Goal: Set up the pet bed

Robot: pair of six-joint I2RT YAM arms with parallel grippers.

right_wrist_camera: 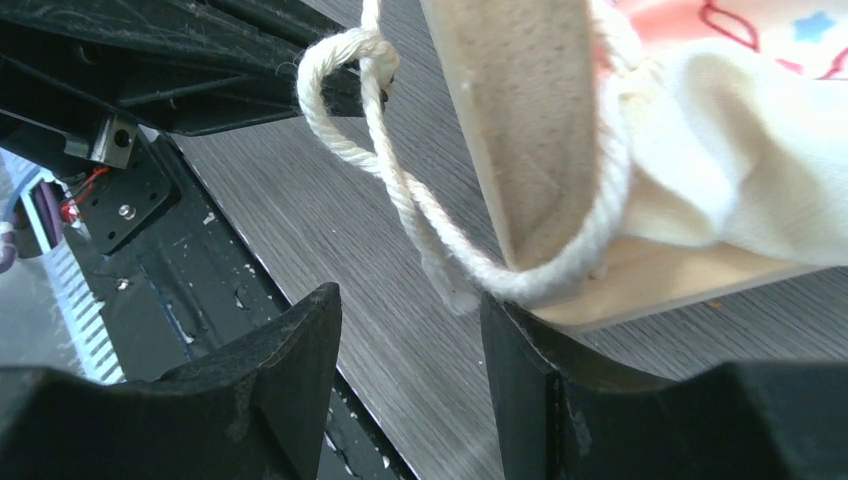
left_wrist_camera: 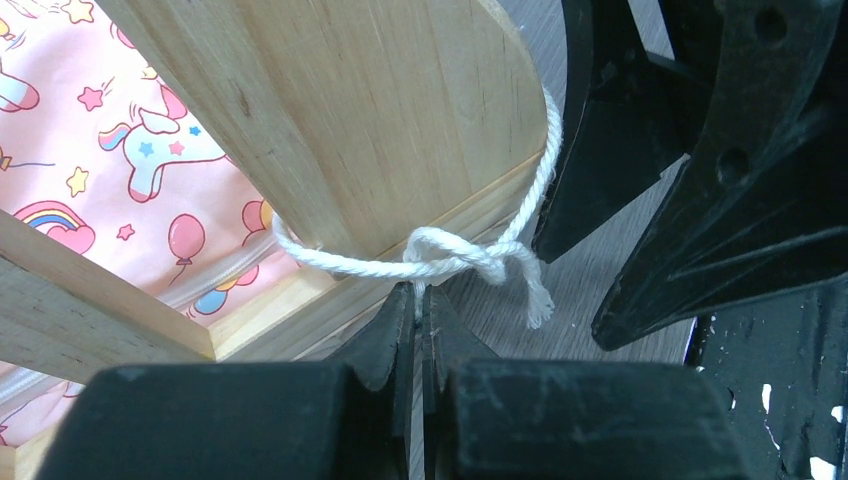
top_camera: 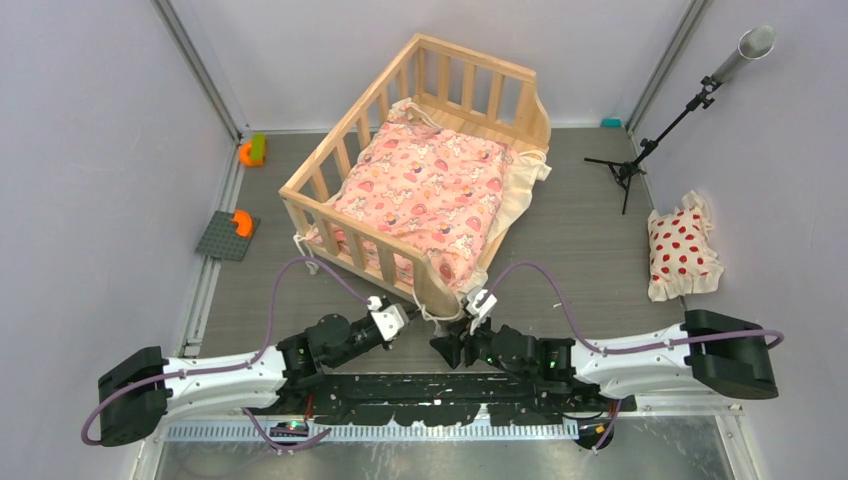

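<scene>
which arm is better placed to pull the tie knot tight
Left, probably. The left gripper is shut on the tie cord at the pet bed; the right gripper is open, holding nothing.

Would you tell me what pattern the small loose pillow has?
The pillow is white with red dots; top external view shows it best.

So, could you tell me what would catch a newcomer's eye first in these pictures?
The wooden pet bed stands in the middle, a pink cartoon-print cushion inside. At its near corner the left gripper is shut on a white cord tied round the frame, the right gripper open beside it. A red-dotted white pillow lies far right.
</scene>
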